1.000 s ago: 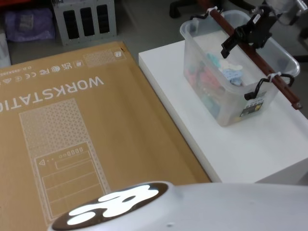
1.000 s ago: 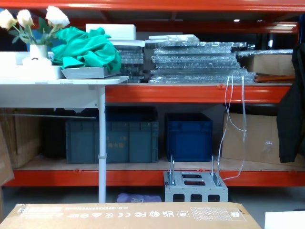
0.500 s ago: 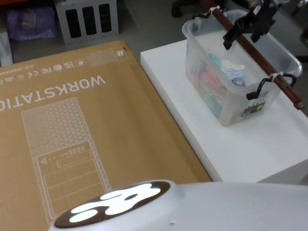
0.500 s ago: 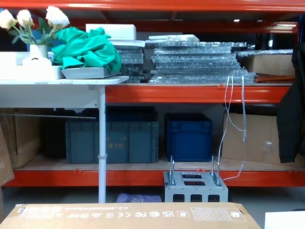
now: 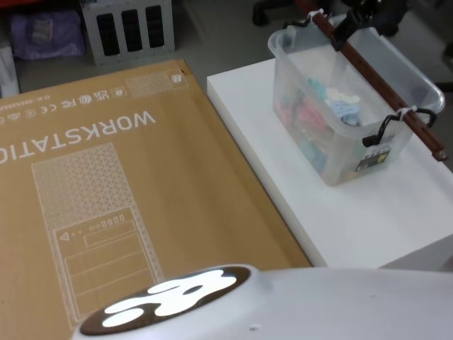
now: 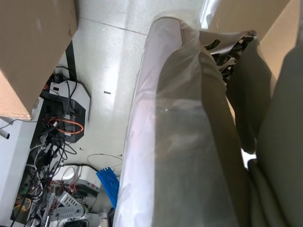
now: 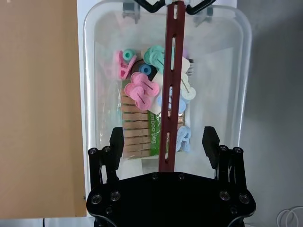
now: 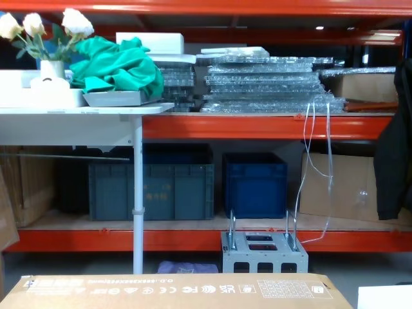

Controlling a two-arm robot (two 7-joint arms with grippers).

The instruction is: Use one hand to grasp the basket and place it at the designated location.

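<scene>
Right wrist view: right gripper fingers spread wide, straddling basket handle.

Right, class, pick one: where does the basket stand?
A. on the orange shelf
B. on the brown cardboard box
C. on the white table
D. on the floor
C: the basket rests on the white table, beside the cardboard box.

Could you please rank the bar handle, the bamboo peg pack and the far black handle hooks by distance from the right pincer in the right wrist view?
1. Bar handle: runs between the open fingers of the right pincer.
2. Bamboo peg pack: below, inside the basket.
3. Black handle hooks: at the basket's far rim.
</scene>
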